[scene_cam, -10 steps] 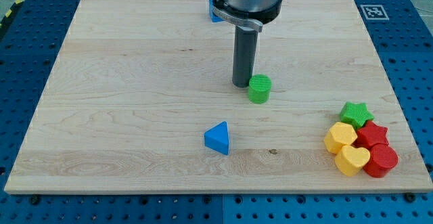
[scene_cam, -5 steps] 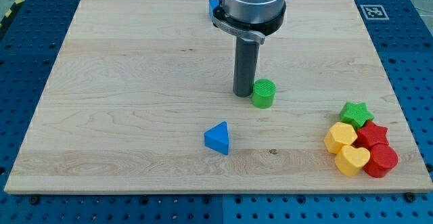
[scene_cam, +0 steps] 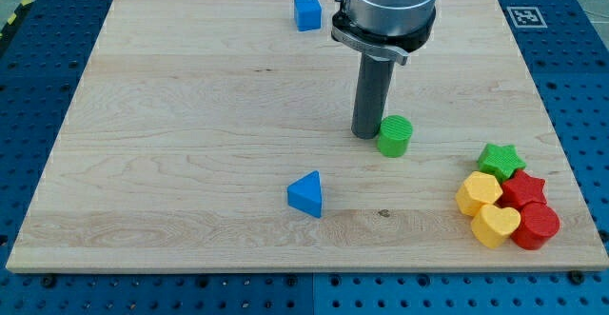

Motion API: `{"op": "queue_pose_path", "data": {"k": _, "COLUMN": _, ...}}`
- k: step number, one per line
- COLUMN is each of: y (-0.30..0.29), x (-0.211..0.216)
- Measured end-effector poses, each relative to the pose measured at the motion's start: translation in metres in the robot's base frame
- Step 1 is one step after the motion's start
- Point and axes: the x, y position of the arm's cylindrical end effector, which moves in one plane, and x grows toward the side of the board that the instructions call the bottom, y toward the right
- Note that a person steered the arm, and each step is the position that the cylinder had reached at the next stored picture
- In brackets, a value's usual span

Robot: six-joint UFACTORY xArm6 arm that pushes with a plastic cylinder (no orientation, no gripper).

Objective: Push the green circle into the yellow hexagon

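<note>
Wrist housing: a wide round body in brushed grey metal at the view's top, cut off by the frame edge.
Collar: a black band rings the housing's lower edge.
Bracket: a thin silver-grey plate sits under the collar, one corner jutting toward the view's right.
Rod: a straight, smooth cylinder, dark grey to black, with a faint lengthwise sheen.
My tip (scene_cam: 368,135): the rod's flat, blunt lower end, same dark colour, no separate cap that I can make out.
</note>
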Motion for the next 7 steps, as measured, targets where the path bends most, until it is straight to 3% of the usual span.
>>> {"op": "queue_pose_path", "data": {"k": 7, "y": 0.019, "x": 0.003}}
